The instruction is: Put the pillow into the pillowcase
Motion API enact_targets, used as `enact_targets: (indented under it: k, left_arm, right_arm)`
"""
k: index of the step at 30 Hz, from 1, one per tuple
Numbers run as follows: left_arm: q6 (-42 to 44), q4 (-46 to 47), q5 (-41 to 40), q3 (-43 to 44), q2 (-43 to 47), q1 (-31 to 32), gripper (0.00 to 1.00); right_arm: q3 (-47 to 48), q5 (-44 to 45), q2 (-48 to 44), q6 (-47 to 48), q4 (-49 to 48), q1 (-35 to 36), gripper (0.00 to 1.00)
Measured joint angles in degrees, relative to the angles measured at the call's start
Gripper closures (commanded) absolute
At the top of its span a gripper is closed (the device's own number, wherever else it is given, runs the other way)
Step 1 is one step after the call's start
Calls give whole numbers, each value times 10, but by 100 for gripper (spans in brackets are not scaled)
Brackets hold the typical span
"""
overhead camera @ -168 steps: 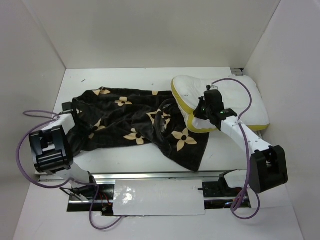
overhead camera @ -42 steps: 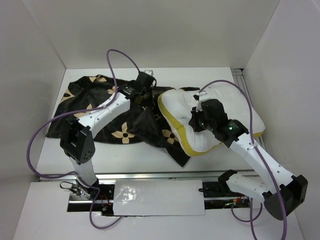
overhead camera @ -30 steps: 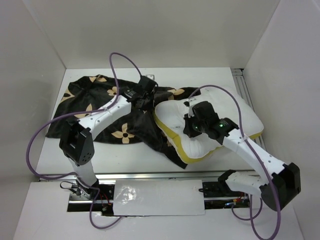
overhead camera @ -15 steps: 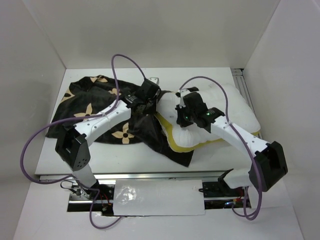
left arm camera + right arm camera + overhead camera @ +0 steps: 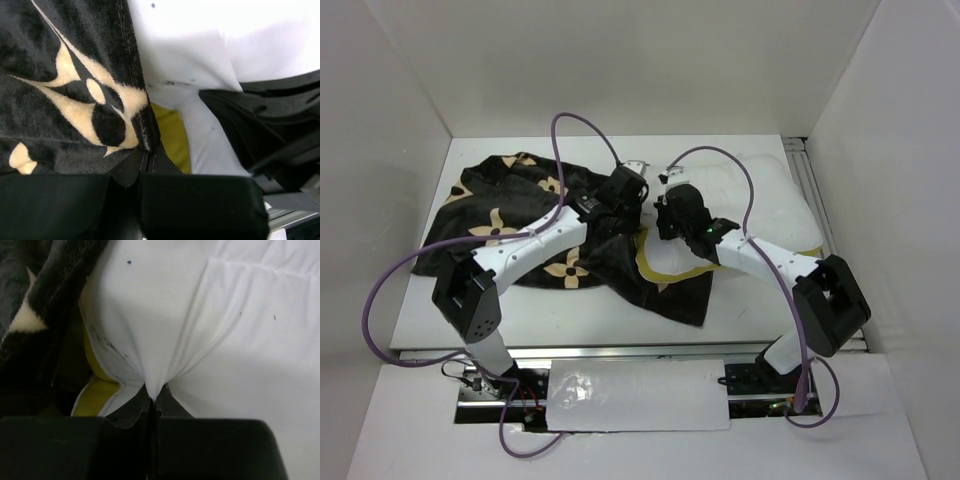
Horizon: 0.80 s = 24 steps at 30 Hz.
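Right now the pillow (image 5: pixel 775 200) sits at the right-far part of the table (image 5: pixel 570 322). Its long axis runs approx. left-right, and its left end, w/ the yellow piping (image 5: pixel 655 268), is right at the mouth of the pillowcase (image 5: pixel 500 215). The case sprawls over the left half of the table, opening toward the right, and a dark flap of it seems to lie under the pillow's near-left corner. So the pillow's way in is leftward along its own length. The right fingers (image 5: pixel 127 415) are clenched on a pinch of white cover near that leading end, the fabric bunching into folds at the tips. The left fingers (image 5: pixel 131 167) are clenched on the case's stitched hem (image 5: pixel 142 125), w/ white cover and a strip of yellow just beyond it. Seen from above, both wrists are nearly touching mid-table, the left one just left of the right. Judging by this, the hem is held over the pillow's left end, so the right arm, being on the pillow, would push left while the left keeps the mouth lifted. Most of the pillow is outside the case.
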State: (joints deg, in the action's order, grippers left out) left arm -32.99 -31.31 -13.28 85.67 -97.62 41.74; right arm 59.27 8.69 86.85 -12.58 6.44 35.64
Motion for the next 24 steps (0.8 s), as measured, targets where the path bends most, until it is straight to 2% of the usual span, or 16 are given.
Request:
enact_targets:
  k: [8, 13, 18, 24]
  left_arm:
    - [-3, 14, 3, -50, 22, 6, 100]
    - [-5, 7, 0, -59, 49, 12, 100]
    - [-4, 5, 6, -58, 63, 23, 100]
    - [-16, -17, 5, -46, 63, 35, 100]
  right_arm:
    - [-37, 86, 22, -49, -131, 17, 100]
    - [-28, 139, 38, -82, -154, 16, 100]
    - [-6, 166, 91, -118, -195, 16, 100]
    - [-13, 215, 148, -209, -246, 56, 100]
